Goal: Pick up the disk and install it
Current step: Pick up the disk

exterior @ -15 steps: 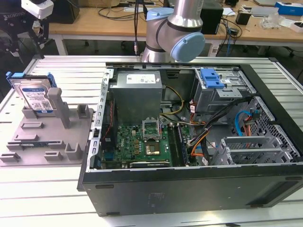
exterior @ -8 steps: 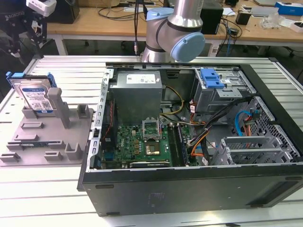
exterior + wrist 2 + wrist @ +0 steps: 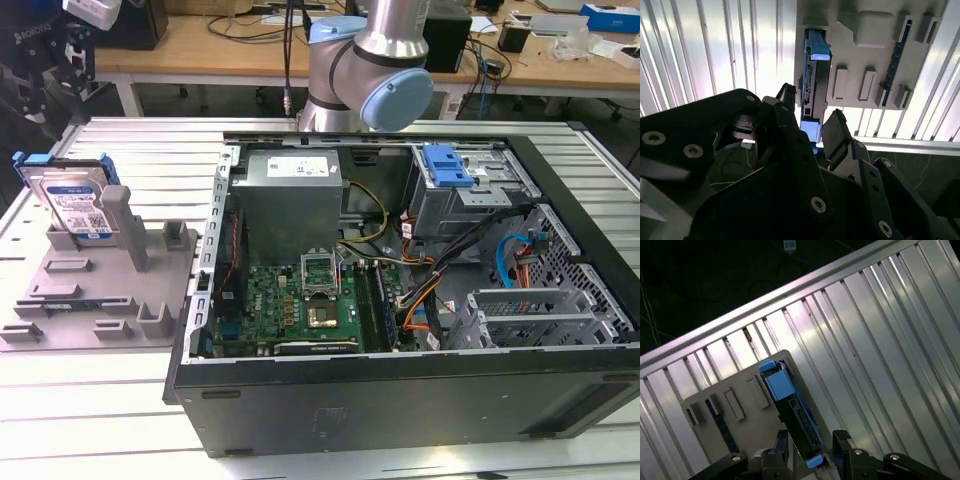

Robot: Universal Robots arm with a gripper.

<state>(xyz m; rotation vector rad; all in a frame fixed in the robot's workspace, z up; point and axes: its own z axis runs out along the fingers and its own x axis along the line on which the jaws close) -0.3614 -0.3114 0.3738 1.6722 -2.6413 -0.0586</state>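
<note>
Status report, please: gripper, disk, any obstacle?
Status: gripper open, poised over the disk. Disk upright in the grey holder, not yet lifted. No obstruction seen at the disk.

Open above disk (image 3: 78, 200), grey post (image 3: 119, 215) beside

disk (image 3: 75, 205) upright in holder (image 3: 95, 300), computer case (image 3: 400, 395) at the exterior view's right

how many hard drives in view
1: the silver hard drive with blue rails stands upright in the grey holder, exterior view's left. The grey metal cage may hide more.
</note>
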